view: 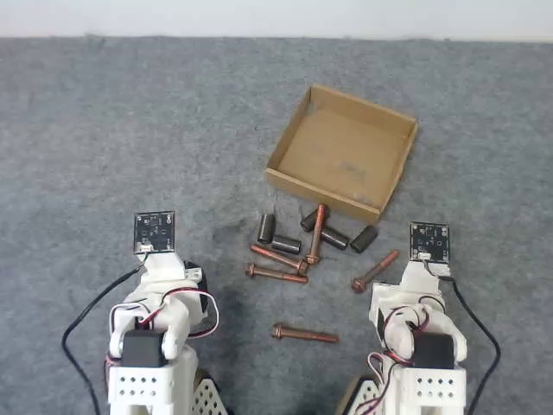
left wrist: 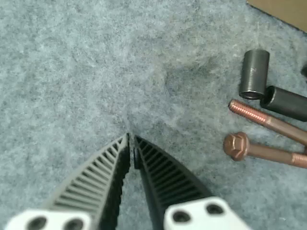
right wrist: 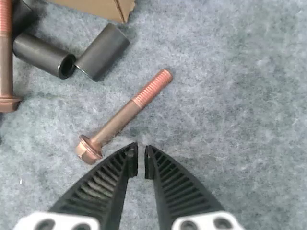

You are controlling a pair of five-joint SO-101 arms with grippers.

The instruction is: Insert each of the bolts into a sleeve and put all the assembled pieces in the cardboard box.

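Jaws R: right gripper [right wrist: 140, 155] closed to a thin gap, holding nothing.
Jaws L: left gripper [left wrist: 131, 140] closed, empty, over bare carpet [left wrist: 72, 57].
Nearest bolt [right wrist: 123, 114]: just beside R tips, head end closest, not touching.
Axis: shank runs slantwise away from tips twd open carpet.
Nearer arm: R, by my read; other bolts [left wrist: 268, 152] lie farther off L's tips.
Box: twd carpet's far edge.
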